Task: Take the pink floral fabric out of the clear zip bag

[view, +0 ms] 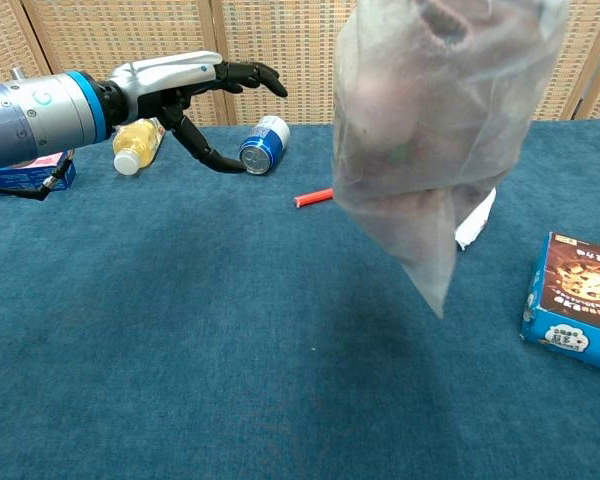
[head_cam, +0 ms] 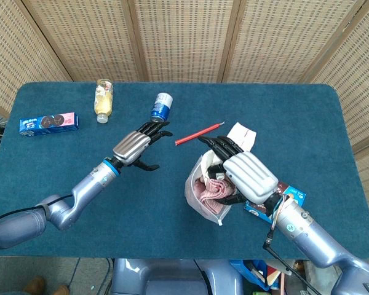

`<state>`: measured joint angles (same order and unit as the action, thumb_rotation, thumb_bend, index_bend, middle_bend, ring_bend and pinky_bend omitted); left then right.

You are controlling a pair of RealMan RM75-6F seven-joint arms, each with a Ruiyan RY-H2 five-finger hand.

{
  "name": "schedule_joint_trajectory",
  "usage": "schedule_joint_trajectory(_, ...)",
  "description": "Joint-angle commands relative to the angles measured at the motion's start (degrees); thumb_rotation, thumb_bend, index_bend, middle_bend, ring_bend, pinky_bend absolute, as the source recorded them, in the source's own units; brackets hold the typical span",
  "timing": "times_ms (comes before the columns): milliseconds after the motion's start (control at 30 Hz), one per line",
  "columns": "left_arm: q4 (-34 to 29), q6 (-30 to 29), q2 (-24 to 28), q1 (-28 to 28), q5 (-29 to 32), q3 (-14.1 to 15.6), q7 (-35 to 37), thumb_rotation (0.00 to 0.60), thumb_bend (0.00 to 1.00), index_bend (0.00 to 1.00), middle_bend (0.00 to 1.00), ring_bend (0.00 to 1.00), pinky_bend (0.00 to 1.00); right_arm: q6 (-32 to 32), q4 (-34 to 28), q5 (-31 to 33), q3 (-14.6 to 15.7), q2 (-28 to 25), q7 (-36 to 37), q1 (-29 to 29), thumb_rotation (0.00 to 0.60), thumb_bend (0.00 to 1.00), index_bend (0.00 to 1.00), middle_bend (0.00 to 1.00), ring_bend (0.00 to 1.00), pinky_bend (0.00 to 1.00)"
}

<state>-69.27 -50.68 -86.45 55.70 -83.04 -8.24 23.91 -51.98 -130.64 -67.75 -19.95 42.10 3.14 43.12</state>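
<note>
My right hand holds the clear zip bag up off the table by its open top. The pink floral fabric is bunched inside the bag under that hand's fingers. In the chest view the bag hangs large and blurred in front, the fabric showing only as a dim pink mass; the right hand itself is out of that frame. My left hand is open, fingers spread, well to the left of the bag and touching nothing.
A blue can, a yellow drink bottle and a blue biscuit box lie at the back left. A red pen and a white packet lie behind the bag. A snack box sits right.
</note>
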Motion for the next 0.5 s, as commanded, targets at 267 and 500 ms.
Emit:
schedule_joint_trajectory(267, -4.6, 6.6, 3.2, 1.8, -1.6, 3.0, -0.4, 0.600, 0.23, 0.16, 0.00, 0.00, 0.00, 1.7, -1.6, 1.3, -0.8, -1.8, -0.1, 1.2, 0.600, 0.66, 0.81, 0.00, 0.00, 0.00)
schedule_joint_trajectory(500, -7.9, 8.6, 4.4, 2.6, -2.2, 3.3, 1.3, 0.600, 0.23, 0.16, 0.00, 0.00, 0.00, 2.2, -3.0, 3.3, -1.2, -2.5, -1.9, 2.4, 0.600, 0.66, 0.81, 0.00, 0.00, 0.00)
